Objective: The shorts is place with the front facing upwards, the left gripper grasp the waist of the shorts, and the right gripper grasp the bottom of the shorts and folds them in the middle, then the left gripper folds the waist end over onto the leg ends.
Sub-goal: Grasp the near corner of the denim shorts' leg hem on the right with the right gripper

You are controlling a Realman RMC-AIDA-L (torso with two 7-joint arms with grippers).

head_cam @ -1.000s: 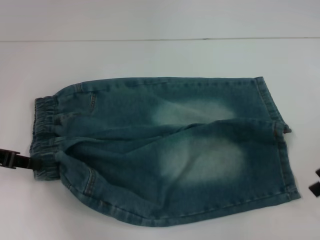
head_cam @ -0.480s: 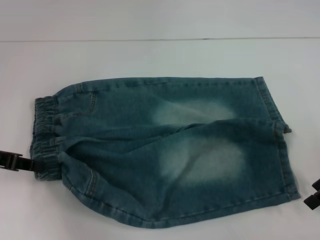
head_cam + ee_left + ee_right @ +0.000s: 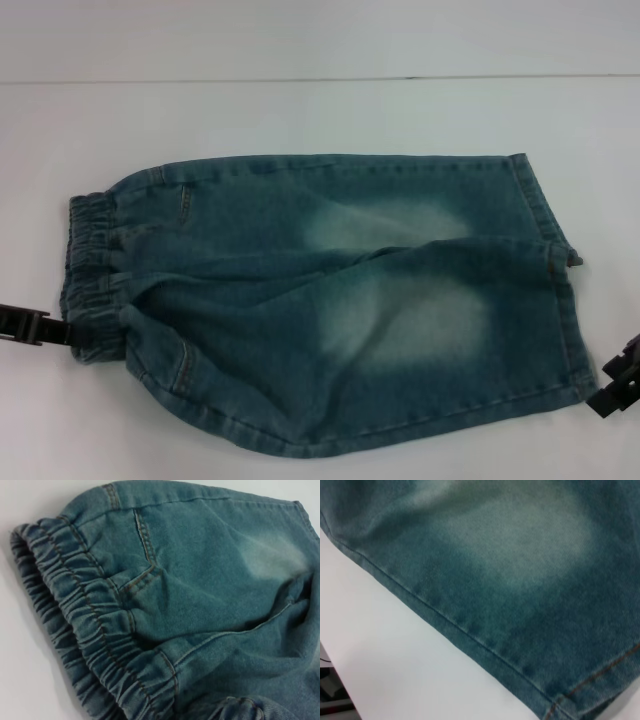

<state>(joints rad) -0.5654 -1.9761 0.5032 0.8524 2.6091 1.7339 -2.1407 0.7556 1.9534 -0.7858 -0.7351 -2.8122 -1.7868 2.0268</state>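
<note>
Blue denim shorts (image 3: 330,300) lie flat on the white table (image 3: 300,110), front up. The elastic waist (image 3: 90,275) is on the left and the leg ends (image 3: 560,270) on the right. My left gripper (image 3: 45,330) comes in low from the left edge and reaches the near corner of the waist. At the right edge, my right gripper (image 3: 612,385) sits just beside the near leg's hem corner. The left wrist view is filled by the gathered waistband (image 3: 85,630) and a pocket seam. Faded denim and the stitched side edge (image 3: 470,640) show in the right wrist view.
The white table's far edge (image 3: 320,78) runs across the top of the head view. Bare tabletop (image 3: 395,655) lies beside the shorts in the right wrist view.
My right gripper has moved in and down towards the near hem corner. My left gripper still holds the waistband corner. The shorts lie as before.
</note>
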